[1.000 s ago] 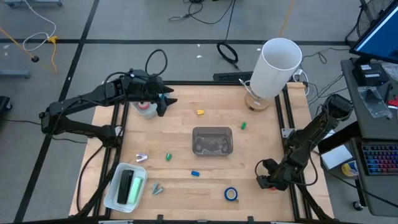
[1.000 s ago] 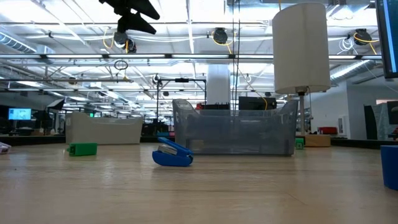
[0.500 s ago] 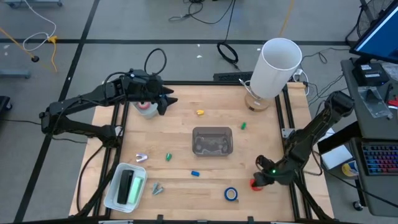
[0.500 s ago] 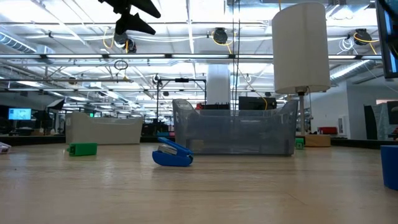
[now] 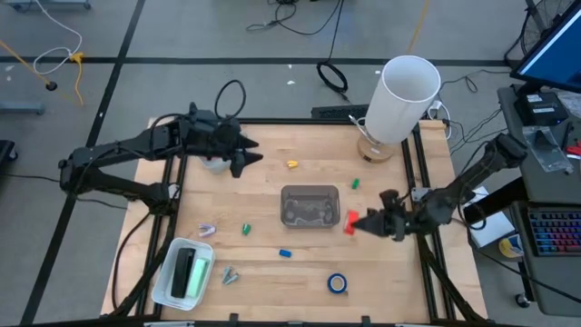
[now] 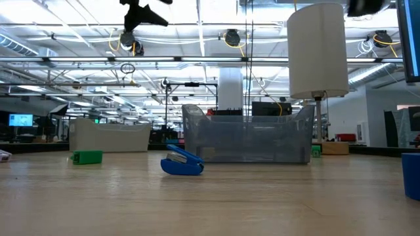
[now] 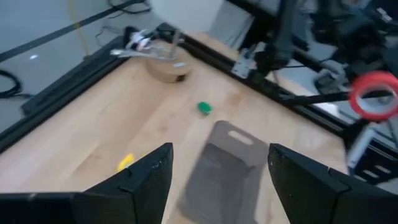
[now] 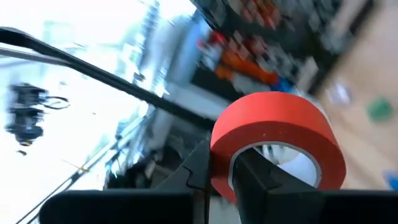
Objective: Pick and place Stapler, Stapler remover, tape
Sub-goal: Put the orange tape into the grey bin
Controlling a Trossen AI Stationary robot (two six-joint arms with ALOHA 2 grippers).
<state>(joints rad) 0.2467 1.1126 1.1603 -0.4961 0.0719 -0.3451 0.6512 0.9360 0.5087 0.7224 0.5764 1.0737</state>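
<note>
Red tape (image 5: 350, 221) is grasped by the right hand (image 5: 360, 222), carried just right of the clear bin (image 5: 310, 205). Blue tape (image 5: 337, 283) is left on the bench (image 5: 272, 177). Left hand (image 5: 247, 156) is held released, far left.

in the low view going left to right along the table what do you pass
green block → blue stapler → clear bin → white cylinder behind it → blue object at the picture's right edge

Red tape roll (image 5: 350, 221) held aloft; blue roll (image 5: 337, 283) lies flat.
</note>
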